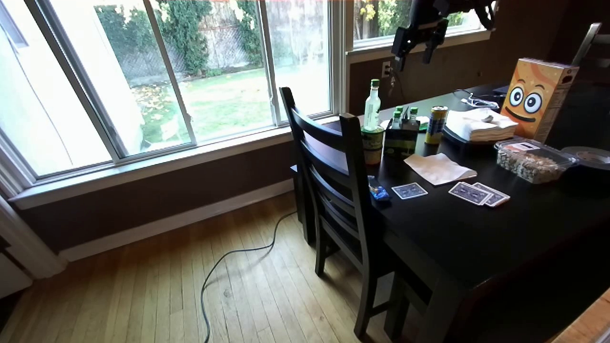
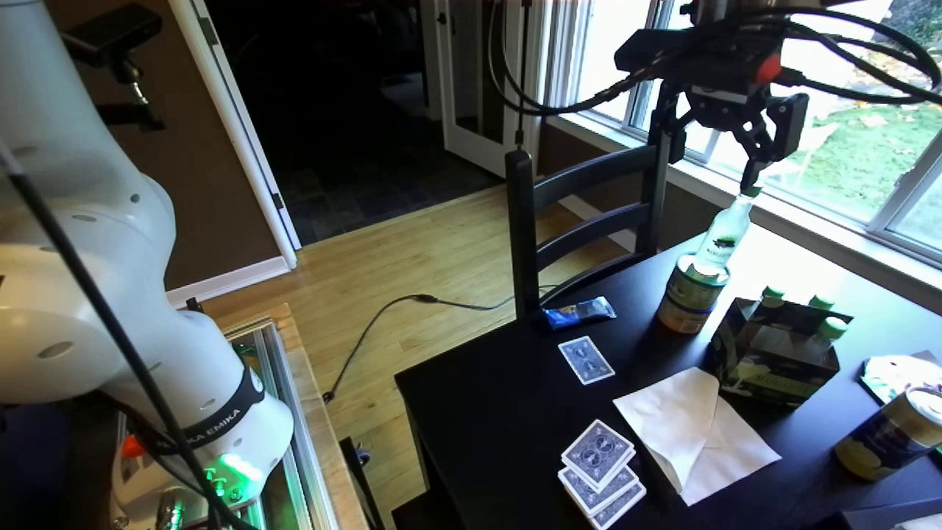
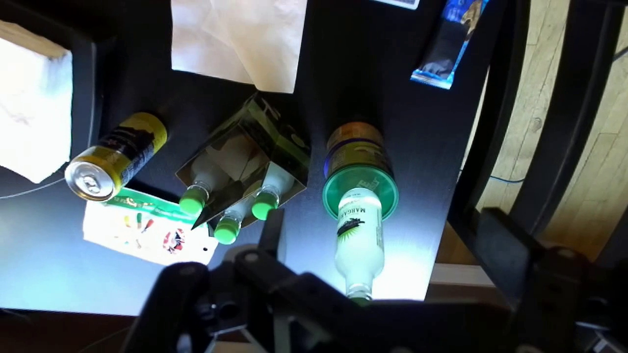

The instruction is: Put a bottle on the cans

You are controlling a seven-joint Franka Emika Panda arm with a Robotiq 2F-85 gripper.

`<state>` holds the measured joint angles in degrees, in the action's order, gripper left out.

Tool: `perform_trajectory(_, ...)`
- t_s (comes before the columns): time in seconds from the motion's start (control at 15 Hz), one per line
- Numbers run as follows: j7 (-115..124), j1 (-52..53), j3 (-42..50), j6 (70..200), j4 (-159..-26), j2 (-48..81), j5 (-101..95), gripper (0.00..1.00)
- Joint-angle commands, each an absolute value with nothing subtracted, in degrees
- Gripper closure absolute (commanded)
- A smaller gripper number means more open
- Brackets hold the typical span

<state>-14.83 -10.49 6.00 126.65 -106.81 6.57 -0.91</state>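
Atop apparently 2 stacked cans [image 2: 690, 300], the upright bottle [image 3: 359, 235]; beside them, a carton [image 2: 776, 374] of 3 green-capped bottles [image 3: 265, 205]; gripper [image 1: 412, 62] spread wide.

Bright windows [image 1: 224, 76], brown wall [image 1: 181, 195], wood floor [image 1: 157, 286], black chair [image 1: 356, 166], dark table [image 1: 476, 233]

the bottle [image 3: 359, 235] looks smooth and glossy, the cans [image 3: 356, 147] capped in smooth plastic, the tall can [image 3: 117, 156] shiny-topped metal. the carrier [image 2: 773, 368] seems cardboard, the napkin [image 2: 681, 430] matt paper; the counter [image 2: 478, 405] is smooth and glossy.
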Motion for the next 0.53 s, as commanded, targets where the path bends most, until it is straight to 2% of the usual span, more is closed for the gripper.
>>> perform_trajectory(0.0, -17.5, -9.9, 6.6, 134.8, -120.9, -3.6, -1.3, 0.00)
perform_trajectory(0.07, -20.0, -10.0, 6.8, 135.9, -123.9, -5.5, -0.2, 0.00)
perform_trajectory(0.13, -16.7, -9.6, 6.8, 132.1, -115.3, 0.8, -0.8, 0.00)
perform_trajectory(0.47, -18.5, -9.4, 7.4, 134.5, -122.1, -4.1, -0.9, 0.00)
